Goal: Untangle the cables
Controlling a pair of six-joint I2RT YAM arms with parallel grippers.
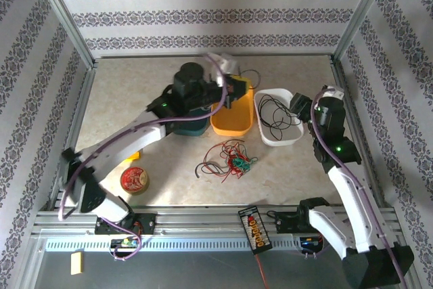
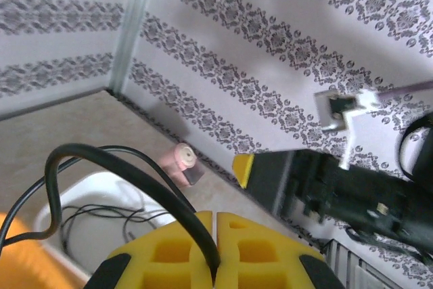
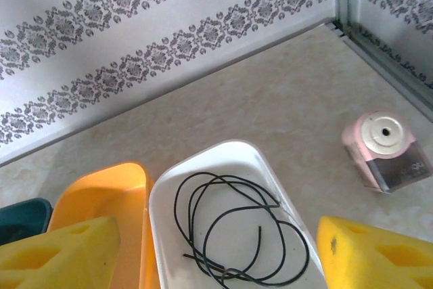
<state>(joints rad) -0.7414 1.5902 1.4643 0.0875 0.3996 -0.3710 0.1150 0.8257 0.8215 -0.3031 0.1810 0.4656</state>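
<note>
End of black cable (image 2: 145, 175) within left gripper (image 2: 215, 252)

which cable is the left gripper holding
The black cable pinched in the left gripper; another black one lies in the white tray, red and green ones on the table.

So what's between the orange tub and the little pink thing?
The white tray, holding a looped black cable, then a stretch of bare table. The right wrist view shows it.
</note>
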